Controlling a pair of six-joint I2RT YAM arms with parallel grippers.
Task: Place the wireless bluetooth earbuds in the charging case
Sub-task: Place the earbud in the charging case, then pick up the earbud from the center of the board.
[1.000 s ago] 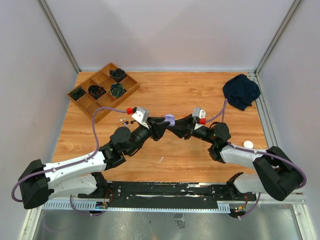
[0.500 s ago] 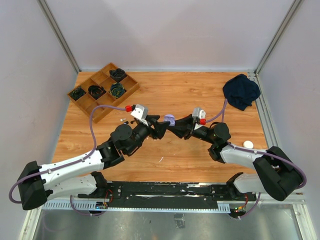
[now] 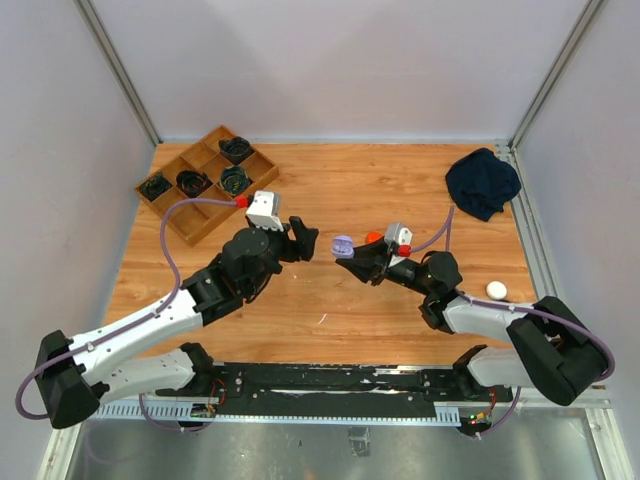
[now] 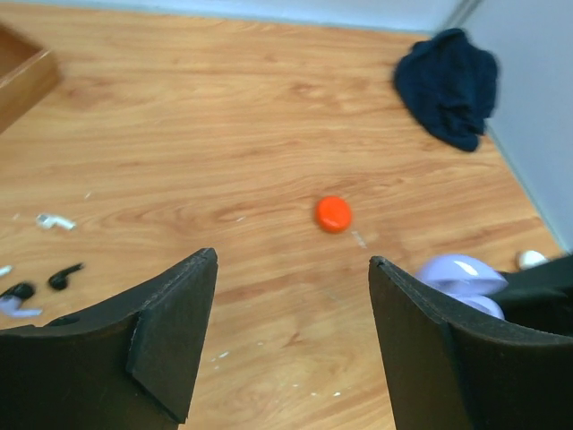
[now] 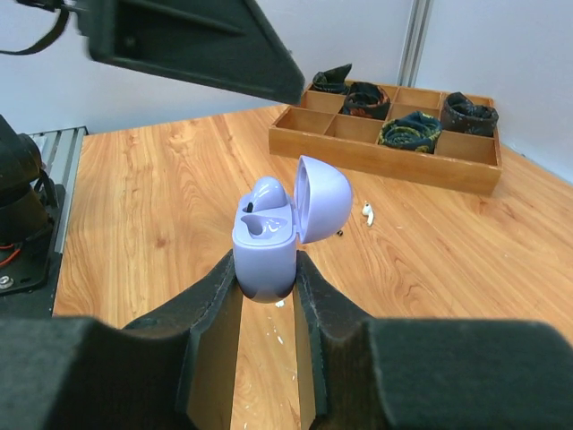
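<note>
Down on the desk (image 4: 224,134), earbuds (image 4: 54,220) lie loose near my spread, empty left gripper (image 4: 291,305); a clumsy pinch could flick one away from the case (image 5: 269,242) my right gripper (image 5: 266,269) clamps.

Bare table (image 4: 224,107) separates left end effector (image 4: 293,262) from earbuds (image 4: 64,274); orange case (image 4: 333,213) lies ahead

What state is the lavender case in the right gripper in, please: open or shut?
Open: the lavender case, held upright in the right gripper, has its lid swung back, showing the wells inside.
</note>
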